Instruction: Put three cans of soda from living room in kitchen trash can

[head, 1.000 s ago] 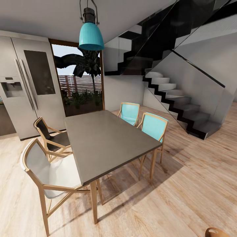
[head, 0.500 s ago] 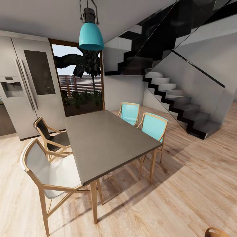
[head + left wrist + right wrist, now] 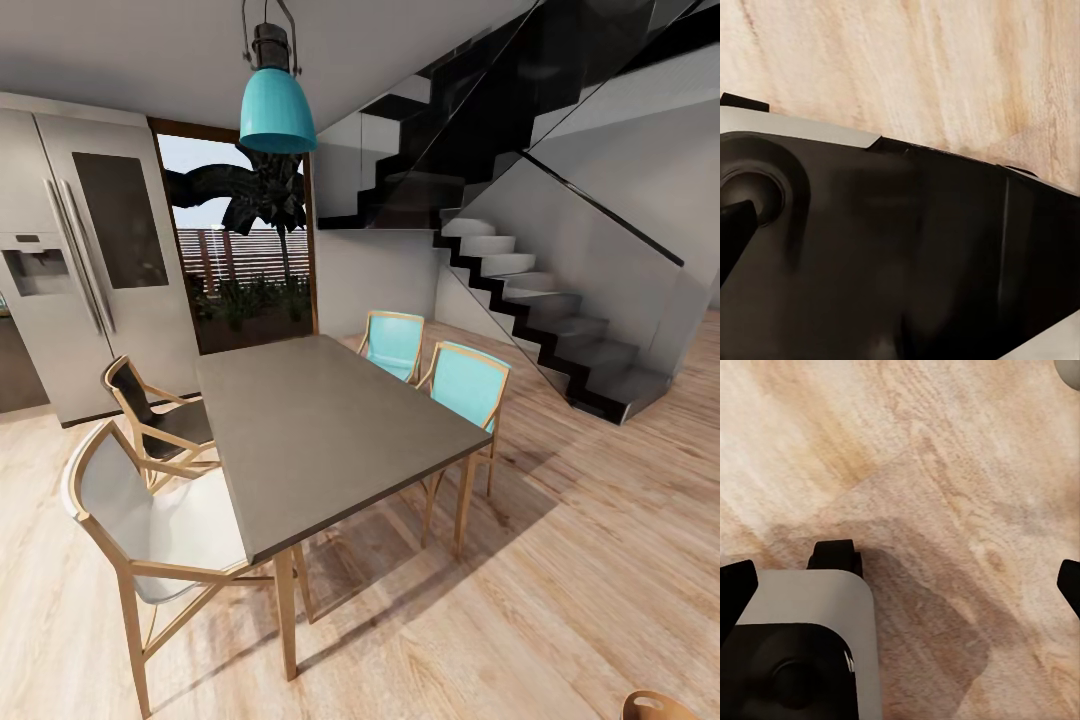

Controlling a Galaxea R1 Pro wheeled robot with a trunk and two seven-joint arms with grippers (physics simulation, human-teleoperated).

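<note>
The cans of soda are out of view, and the tash can's rim shows at the bottom right edge of the head view. In the right wrist view my right gripper [image 3: 904, 585] is open over light wood floor, its dark fingertips [image 3: 739, 592] at opposite edges of the picture with nothing between them. In the left wrist view my left gripper [image 3: 900, 225] hangs over my own black base [image 3: 907, 262]. One dark fingertip [image 3: 735, 225] stands at the picture's far edge, as on an open gripper, and nothing is held.
A grey dining table [image 3: 330, 430] stands straight ahead. Two turquoise chairs [image 3: 470, 385] are at its right and a white chair [image 3: 160, 520] and a dark chair [image 3: 160, 415] at its left. A steel fridge [image 3: 90, 260] is far left, a staircase [image 3: 560, 330] far right.
</note>
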